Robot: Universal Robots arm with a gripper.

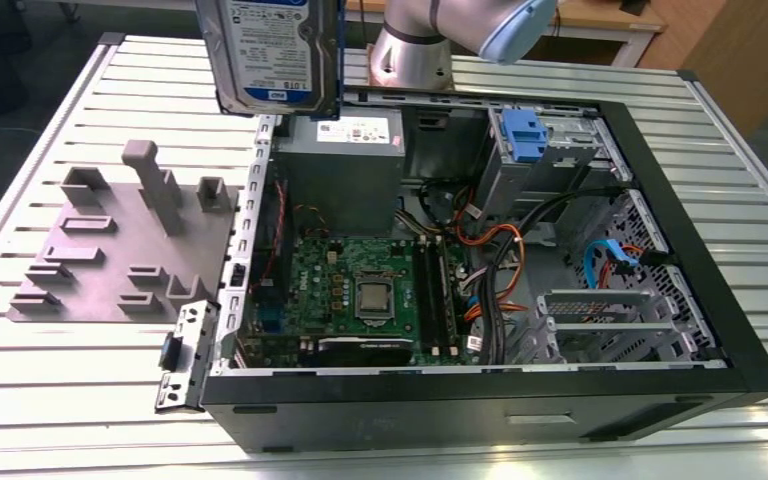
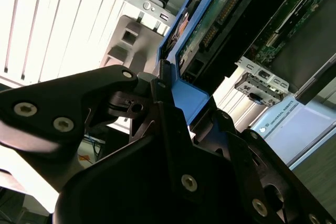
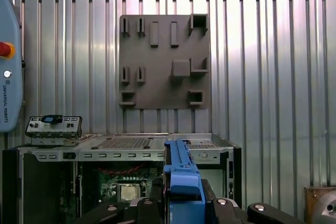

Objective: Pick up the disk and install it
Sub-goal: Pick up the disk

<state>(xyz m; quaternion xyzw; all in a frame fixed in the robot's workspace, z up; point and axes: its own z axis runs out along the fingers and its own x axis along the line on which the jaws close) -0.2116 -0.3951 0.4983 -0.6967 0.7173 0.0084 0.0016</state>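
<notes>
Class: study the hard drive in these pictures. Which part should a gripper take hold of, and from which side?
Take the disk at one short end, coming in along its length, jaws closing across its thin body onto the two broad faces. They are flat and parallel. The gripper holds it so here, it seems.

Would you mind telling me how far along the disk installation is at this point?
Picking up looks done: the disk is up in the air by the open computer case. In hand: the gripper is shut on the disk's blue-railed edge, as seen in both wrist views. Left: the installing itself; the disk is not yet inside the case.
</notes>
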